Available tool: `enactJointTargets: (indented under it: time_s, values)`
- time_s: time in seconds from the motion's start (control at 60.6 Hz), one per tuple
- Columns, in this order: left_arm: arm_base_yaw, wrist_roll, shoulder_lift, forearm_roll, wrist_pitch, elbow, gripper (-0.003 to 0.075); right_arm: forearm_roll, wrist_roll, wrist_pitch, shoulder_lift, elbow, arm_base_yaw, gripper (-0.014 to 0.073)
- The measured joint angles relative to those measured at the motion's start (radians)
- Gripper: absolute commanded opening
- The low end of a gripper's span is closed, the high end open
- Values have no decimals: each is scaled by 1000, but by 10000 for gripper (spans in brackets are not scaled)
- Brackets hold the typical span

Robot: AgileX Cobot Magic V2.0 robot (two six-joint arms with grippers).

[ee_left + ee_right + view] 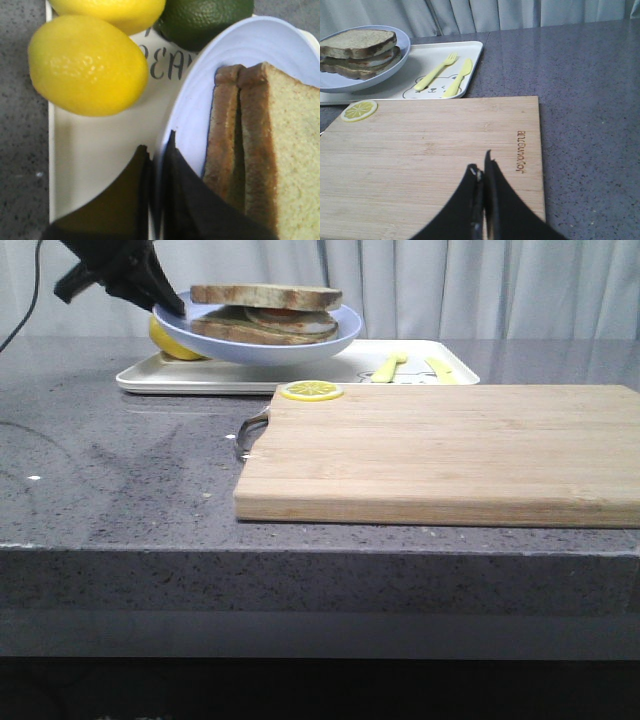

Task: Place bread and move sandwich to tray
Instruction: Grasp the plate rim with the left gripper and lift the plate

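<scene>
The sandwich (265, 312), two brown-crusted slices with egg between, lies on the pale blue plate (300, 348). My left gripper (165, 302) is shut on the plate's left rim and holds it tilted just above the white tray (180, 378). In the left wrist view the fingers (175, 165) pinch the plate rim (187, 100) beside the sandwich (260, 150). The top bread slice (357, 42) rests on the sandwich. My right gripper (482, 162) is shut and empty over the cutting board (430, 155); it is out of the front view.
Two lemons (87, 65) and a green lime (205, 17) lie at the tray's left end. A yellow fork (436, 72) and knife (459, 77) lie on the tray's right part. A lemon slice (311, 391) sits on the board's back left corner.
</scene>
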Motion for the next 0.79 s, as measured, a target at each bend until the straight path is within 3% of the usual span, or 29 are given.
enactJointTargets:
  time_s: [0.165,0.792]
  values:
    - [4,-19,90,-50,4,-88,-20,0,0,2,0,0,0,-51]
    - [4,0,149,-147,5,-89,-16,4,0,9,0,0,0,-51]
